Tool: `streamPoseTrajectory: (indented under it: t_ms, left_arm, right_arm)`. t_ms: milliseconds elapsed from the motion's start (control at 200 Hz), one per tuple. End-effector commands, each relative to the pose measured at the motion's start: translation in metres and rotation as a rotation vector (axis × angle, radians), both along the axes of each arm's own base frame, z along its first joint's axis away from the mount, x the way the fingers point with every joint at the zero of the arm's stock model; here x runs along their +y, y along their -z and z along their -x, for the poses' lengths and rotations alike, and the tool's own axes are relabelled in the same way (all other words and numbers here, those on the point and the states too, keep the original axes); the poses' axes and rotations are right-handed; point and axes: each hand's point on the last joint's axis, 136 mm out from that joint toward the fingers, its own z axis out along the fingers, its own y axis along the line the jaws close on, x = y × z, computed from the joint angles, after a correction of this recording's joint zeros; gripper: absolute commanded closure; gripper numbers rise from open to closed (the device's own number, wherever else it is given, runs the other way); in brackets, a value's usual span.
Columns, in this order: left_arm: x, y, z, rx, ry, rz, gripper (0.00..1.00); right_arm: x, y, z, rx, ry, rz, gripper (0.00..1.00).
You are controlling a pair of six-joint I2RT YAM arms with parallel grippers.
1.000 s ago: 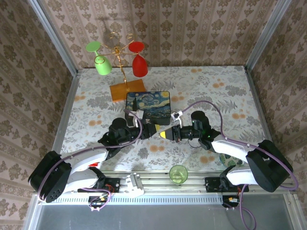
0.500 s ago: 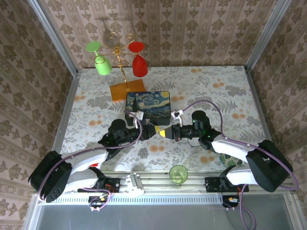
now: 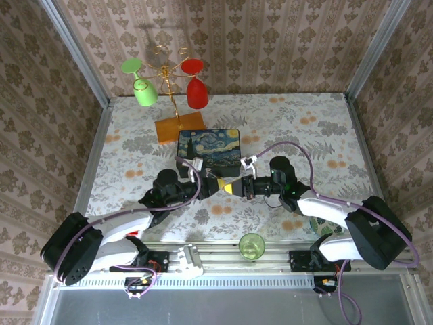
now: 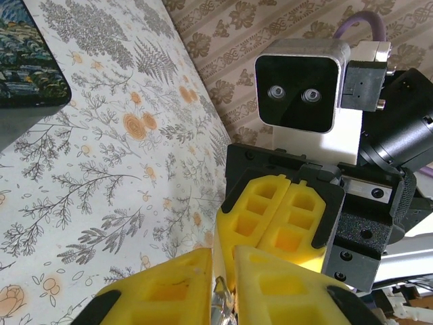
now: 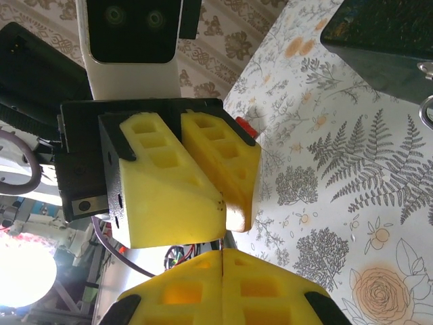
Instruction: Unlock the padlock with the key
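My two grippers meet tip to tip above the floral table, just in front of the dark blue painted box (image 3: 208, 147). The left gripper (image 3: 220, 183) has its yellow fingers (image 4: 162, 288) drawn close on a small silvery piece, the key (image 4: 224, 298). The right gripper (image 3: 235, 187) faces it with its fingers (image 4: 284, 217) pressed together. In the right wrist view a thin sliver sticks out of the right gripper (image 5: 222, 254) at its seam, toward the left fingers (image 5: 169, 189). I cannot make out the padlock. A silvery loop (image 5: 426, 112) sits by the box (image 5: 379, 40).
A gold rack on an orange base (image 3: 179, 126) holds a green glass (image 3: 144, 91) and a red glass (image 3: 196, 93) at the back. A green cup (image 3: 252, 245) stands at the near edge between the arm bases. Patterned walls close in three sides.
The grippers still meet tip to tip. The left fingers have drawn in around the key. The right fingers stayed shut.
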Motion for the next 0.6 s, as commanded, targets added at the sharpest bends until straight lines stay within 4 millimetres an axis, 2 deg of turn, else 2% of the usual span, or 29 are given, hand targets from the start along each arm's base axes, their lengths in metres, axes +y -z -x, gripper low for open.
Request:
streamPoseTrajectory:
  t_ms: [0,210,260,350,395,430,505,595]
  left_arm:
    - [-0.005,-0.005,0.005,-0.033,0.037,0.010,0.87]
    - [-0.004,-0.002,0.005,-0.026,0.032,0.007,0.94]
    - [-0.004,-0.002,0.005,-0.025,0.027,0.007,0.96]
    - [-0.003,-0.003,0.003,-0.023,0.013,0.009,1.00]
    - [-0.002,-0.003,0.001,-0.022,0.004,0.008,1.00]
    - [-0.002,-0.004,0.000,-0.023,-0.007,0.010,1.00]
    - [0.000,-0.006,-0.005,-0.019,-0.044,0.023,1.00]
    - [0.002,-0.014,-0.011,-0.025,-0.095,0.054,1.00]
  right_arm:
    - [0.006,-0.012,-0.001,-0.026,-0.023,-0.025,1.00]
    - [0.005,-0.009,-0.004,-0.024,-0.006,-0.016,1.00]
    - [0.004,-0.009,-0.006,-0.025,0.006,-0.013,0.91]
    - [0.003,-0.009,-0.008,-0.032,0.029,-0.016,0.81]
    - [0.002,-0.009,-0.009,-0.033,0.038,-0.020,0.60]
    - [0.002,-0.010,-0.009,-0.036,0.040,-0.026,0.51]
    - [0.003,-0.012,-0.010,-0.042,0.049,-0.043,0.46]
    - [0.007,-0.017,-0.010,-0.051,0.046,-0.078,0.45]
